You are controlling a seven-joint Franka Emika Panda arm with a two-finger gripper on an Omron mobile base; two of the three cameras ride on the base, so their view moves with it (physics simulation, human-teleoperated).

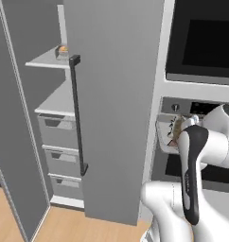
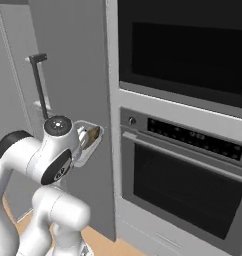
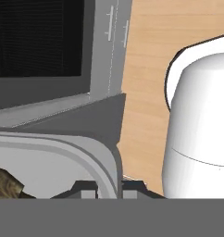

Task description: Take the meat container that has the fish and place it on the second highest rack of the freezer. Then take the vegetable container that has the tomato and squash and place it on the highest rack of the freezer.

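My gripper [image 3: 109, 187] is shut on the rim of the meat container [image 3: 58, 148], a shallow clear-grey tray. A bit of the brownish fish [image 3: 5, 185] lies in it. The held meat container [image 1: 164, 133] with the fish [image 1: 175, 131] hangs in front of the oven, right of the freezer door [image 1: 116, 108]. In the right base view the meat container [image 2: 93, 145] and fish [image 2: 91, 135] sit just beyond my wrist. The freezer [image 1: 55, 101] stands open at the left with light-grey shelves. A small tray with something tan-orange [image 1: 62, 50] rests on its upper visible shelf.
The closed neighbouring door's long black handle [image 1: 77, 113] stands between the shelves and my arm. Grey drawers [image 1: 59, 132] sit under the shelves. A black-fronted wall oven [image 2: 193, 185] and a second one above [image 2: 183, 50] fill the right. The wooden floor [image 3: 146, 69] lies below.
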